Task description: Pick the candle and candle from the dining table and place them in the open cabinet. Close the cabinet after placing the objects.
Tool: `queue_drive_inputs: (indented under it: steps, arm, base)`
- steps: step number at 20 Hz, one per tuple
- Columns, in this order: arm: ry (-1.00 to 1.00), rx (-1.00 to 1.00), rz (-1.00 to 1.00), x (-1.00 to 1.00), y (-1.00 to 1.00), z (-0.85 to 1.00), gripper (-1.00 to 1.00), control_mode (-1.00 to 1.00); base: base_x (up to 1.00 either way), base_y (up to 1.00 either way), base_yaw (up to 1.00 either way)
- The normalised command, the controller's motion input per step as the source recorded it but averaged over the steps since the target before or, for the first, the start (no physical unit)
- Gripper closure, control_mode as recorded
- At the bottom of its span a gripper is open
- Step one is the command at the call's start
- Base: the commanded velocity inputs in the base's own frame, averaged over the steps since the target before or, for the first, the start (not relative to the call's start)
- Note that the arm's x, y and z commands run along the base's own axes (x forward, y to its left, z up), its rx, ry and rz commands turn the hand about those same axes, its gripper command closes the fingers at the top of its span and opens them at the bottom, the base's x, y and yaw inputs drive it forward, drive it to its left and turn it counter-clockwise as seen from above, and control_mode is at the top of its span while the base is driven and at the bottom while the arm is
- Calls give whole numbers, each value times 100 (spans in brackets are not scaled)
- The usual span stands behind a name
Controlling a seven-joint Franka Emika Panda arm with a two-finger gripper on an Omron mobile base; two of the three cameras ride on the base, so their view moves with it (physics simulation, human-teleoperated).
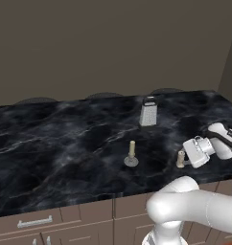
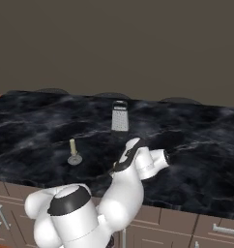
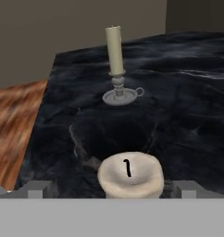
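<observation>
A short cream candle stub [image 3: 129, 176] [image 1: 180, 159] stands near the front right of the black marble dining table [image 1: 65, 143]. My gripper [image 3: 111, 190] [image 1: 184, 159] is open and low at the stub, with one fingertip on each side of it and not touching. To the stub's left stands the slim candle [image 1: 132, 149] [image 2: 73, 147] [image 3: 115, 48], upright on its round grey dish base [image 3: 119, 96]. The cabinet is below the table's front edge.
A silver-grey box grater [image 1: 148, 111] [image 2: 120, 116] stands further back on the table, behind the candles. Brown drawer fronts [image 1: 36, 221] run below the table's front edge. A wooden floor [image 3: 14, 125] lies past the table's end in the hand view.
</observation>
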Motion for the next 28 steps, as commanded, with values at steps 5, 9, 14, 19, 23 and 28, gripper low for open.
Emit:
queue_drive_inputs:
  steps: [5, 9, 14, 19, 23, 28]
  arm:
    - [1, 0, 0, 0, 3, -7, -100, -100]
    - [1, 0, 0, 0, 4, -1, -100, -100]
    - [0, 0, 0, 0, 0, 0, -100, -100]
    - [0, 0, 0, 0, 0, 0, -100, -100]
    - [1, 0, 0, 0, 0, -1, -100, -100]
    - [2, 0, 0, 1, 4, -6, 100, -100]
  base:
    - [0, 0, 0]
    - [0, 0, 0]
    - [0, 0, 0]
    - [0, 0, 0]
    - [0, 0, 0]
    - [0, 0, 0]
